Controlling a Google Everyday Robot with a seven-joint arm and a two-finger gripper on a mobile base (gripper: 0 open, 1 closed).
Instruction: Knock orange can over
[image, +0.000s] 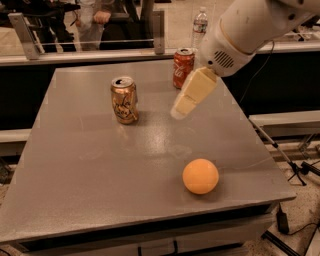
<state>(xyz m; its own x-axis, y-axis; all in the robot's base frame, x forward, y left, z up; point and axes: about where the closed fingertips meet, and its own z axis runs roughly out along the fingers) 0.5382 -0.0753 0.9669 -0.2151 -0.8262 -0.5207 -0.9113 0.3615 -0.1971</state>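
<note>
A grey counter (100, 190) fills the scene, with the robot's white arm (250, 25) reaching in from the upper right of the picture. At its end the cream gripper (179, 111) hangs tilted over the middle of the counter, tip pointing down and toward the left of the picture. Its jaws are wide open, though they look like one block from this angle, and they hold nothing.

An orange ball (200, 176) sits near the front edge, well clear of the gripper. The orange can (124, 100) stands upright in the far-left part of the counter, its long axis vertical and its silver top facing up. It has not yet been toppled.

The coming move turns on one relation: the can lies to the picture's left of the jaws at about the same depth, with a stretch of bare counter between them. A sideways sweep that way, struck high on the can's body, would likely tip it.

A red can (183, 67) stands just behind the gripper, close enough to be clipped by a careless swing. A bottle (200, 25) stands on the ledge beyond.
</note>
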